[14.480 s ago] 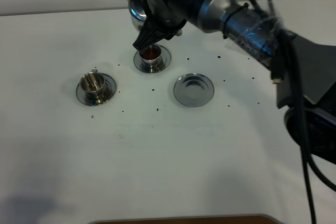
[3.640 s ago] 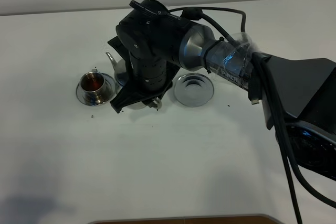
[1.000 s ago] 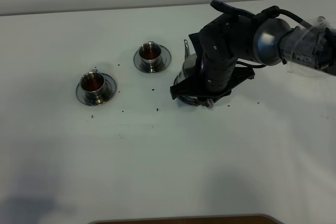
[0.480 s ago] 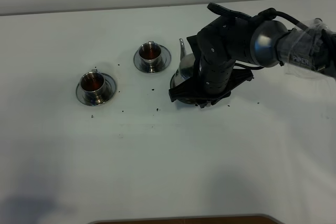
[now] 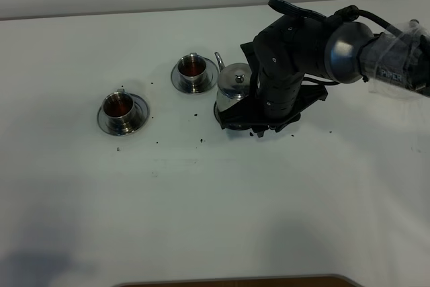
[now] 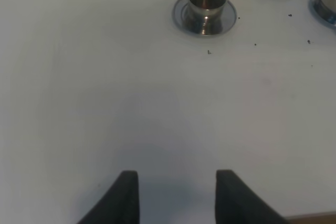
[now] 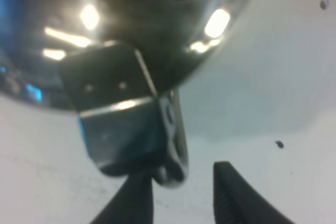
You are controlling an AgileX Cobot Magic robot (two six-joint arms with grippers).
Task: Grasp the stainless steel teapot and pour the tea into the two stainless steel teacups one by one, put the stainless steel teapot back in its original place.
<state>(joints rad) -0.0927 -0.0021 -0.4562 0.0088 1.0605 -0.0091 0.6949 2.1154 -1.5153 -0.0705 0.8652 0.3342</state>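
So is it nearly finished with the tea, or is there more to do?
Nearly finished. Both teacups, the near one and the far one, hold dark tea on their saucers. The teapot stands upright on the table, and the right tool looks to be letting go of its handle. What remains is drawing that arm away.

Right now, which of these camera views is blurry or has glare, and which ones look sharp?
Right wrist view: the stainless steel teapot fills the frame, soft and out of focus, with bright glare spots on its body. Exterior high view: sharp, evenly lit, both teacups crisp. Left wrist view: clear, with a faint shadow on the table ahead of the fingers.
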